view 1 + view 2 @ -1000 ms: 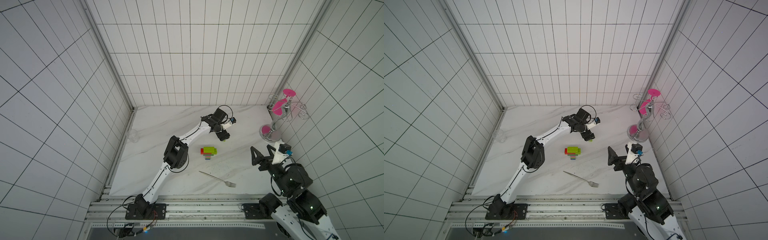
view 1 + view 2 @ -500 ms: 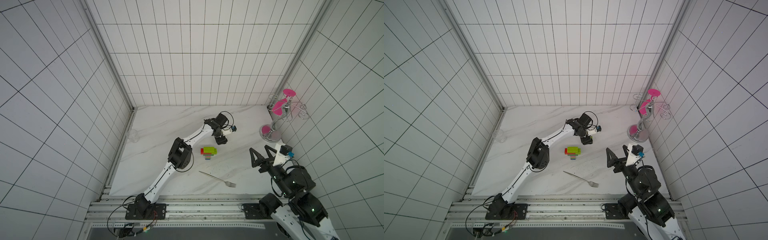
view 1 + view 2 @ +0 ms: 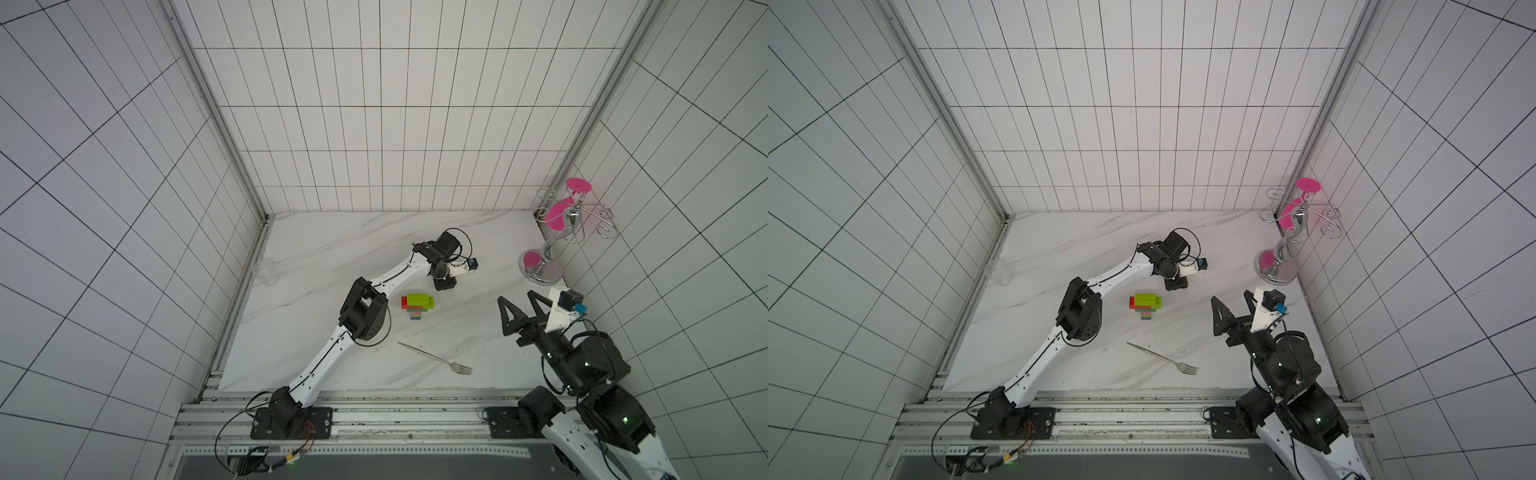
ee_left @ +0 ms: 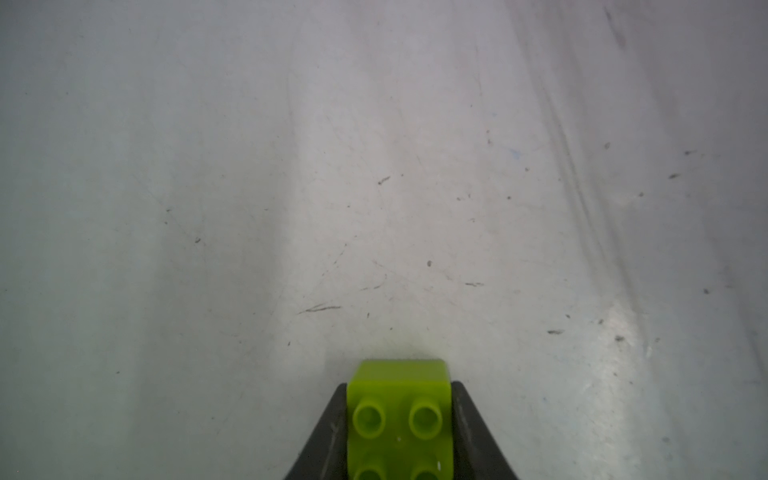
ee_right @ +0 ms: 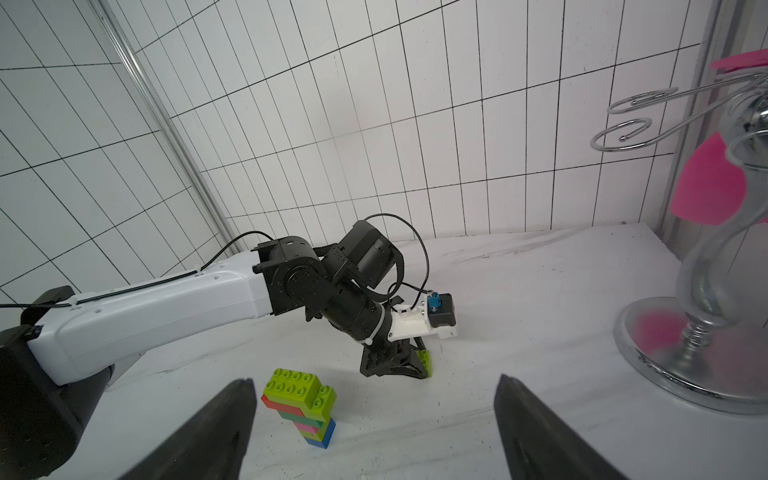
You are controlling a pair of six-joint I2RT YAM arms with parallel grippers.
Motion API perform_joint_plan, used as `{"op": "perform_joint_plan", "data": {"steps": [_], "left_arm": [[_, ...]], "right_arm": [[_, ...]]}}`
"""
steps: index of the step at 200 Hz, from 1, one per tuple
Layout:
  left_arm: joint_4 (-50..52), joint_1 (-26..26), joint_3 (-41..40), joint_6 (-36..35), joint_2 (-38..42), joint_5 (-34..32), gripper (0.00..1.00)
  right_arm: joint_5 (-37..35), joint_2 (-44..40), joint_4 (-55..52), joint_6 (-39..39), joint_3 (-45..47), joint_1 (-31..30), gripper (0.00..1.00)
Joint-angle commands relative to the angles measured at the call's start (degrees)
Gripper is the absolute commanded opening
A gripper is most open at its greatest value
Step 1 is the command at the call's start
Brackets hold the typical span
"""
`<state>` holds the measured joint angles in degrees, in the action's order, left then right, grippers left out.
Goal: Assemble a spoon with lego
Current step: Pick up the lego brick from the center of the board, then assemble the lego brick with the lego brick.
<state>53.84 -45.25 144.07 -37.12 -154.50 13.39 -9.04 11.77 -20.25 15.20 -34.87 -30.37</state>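
Standing on its narrow blue end near the middle of the marble table [image 3: 332, 249], the spoon [image 3: 417, 306] is a small stack of bricks with the wide lime layer on top. Just beside it, toward the back wall, the left gripper [image 4: 399, 384] is low at the table, and its jaws press on both sides of a loose lime brick [image 4: 399, 419]. The right gripper [image 5: 374, 380] hangs wide open and empty, apart from the spoon. A fork [image 3: 436, 359] lies nearer the front edge.
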Motion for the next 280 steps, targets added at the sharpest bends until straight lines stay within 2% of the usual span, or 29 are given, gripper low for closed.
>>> {"op": "perform_joint_plan", "data": {"steps": [1, 27, 58, 85, 119, 136, 164, 216, 239, 280], "left_arm": [[-1.11, 0.08, 0.95, 0.43, 1.82, -0.78, 0.29], [-1.63, 0.08, -3.53, 0.01, 11.06, 2.45, 0.25], [-4.77, 0.73, -16.30, -2.25, 27.14, 6.14, 0.24], [-2.81, 2.67, -26.43, -5.56, 39.04, 7.01, 0.24], [-5.29, 6.06, -47.71, -17.03, 54.99, 10.28, 0.22], [-7.62, 7.25, -54.47, -19.97, 59.56, 11.26, 0.24], [-8.37, 7.54, -58.88, -22.57, 59.76, 10.93, 0.24], [-5.24, 4.87, -56.73, -24.70, 53.28, 8.21, 0.23], [-2.14, 3.40, -55.93, -25.03, 52.63, 7.09, 0.21], [-3.04, 2.80, -56.74, -24.32, 52.20, 5.59, 0.22]], "right_arm": [[0.21, 0.04, 1.66, 0.08, 1.56, 0.17, 0.93], [0.09, 0.32, 1.87, 0.01, 1.87, 0.14, 0.93], [-0.91, 0.31, 2.57, -0.17, 2.75, 0.14, 0.93], [-0.72, 1.05, 3.02, -0.17, 3.13, 0.15, 0.93], [-0.24, 1.68, 3.33, -0.35, 3.40, 0.14, 0.93], [-0.02, 1.93, 3.65, -0.35, 3.68, 0.14, 0.93], [0.43, 2.77, 4.03, -0.35, 3.84, 0.14, 0.93], [2.84, 4.61, 5.37, -0.08, 4.42, 0.14, 0.93], [3.50, 5.02, 6.40, 0.07, 5.19, 0.19, 0.93], [4.29, 6.01, 7.00, 0.18, 5.25, 0.14, 0.93]]}}
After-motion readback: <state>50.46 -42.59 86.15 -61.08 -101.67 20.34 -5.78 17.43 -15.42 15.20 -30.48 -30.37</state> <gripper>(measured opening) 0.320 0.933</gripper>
